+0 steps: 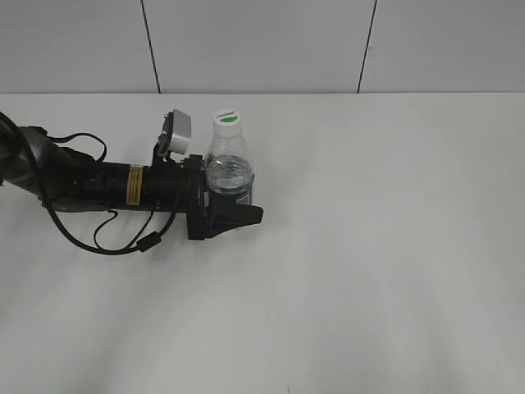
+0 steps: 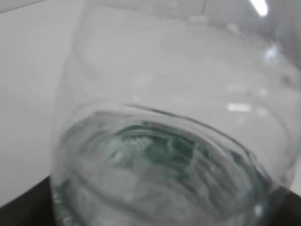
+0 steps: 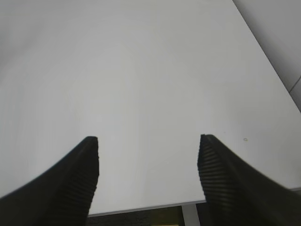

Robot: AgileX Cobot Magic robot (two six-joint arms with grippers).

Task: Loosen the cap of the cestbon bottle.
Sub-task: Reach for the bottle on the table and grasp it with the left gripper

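Exterior view: left gripper [image 1: 234,205] clasps upright cestbon bottle [image 1: 227,168].

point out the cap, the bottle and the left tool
cap [image 1: 225,118], exterior view, middle of its white top
bottle [image 1: 227,168], exterior view, clear shoulder above the label
left tool [image 1: 232,209], exterior view, black fingers around the bottle's lower body

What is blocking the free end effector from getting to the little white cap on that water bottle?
Nothing visible. The cap sits bare on top of the cestbon bottle, which the left end effector clamps lower down on its body. The right end effector is open over bare table, outside the exterior view.
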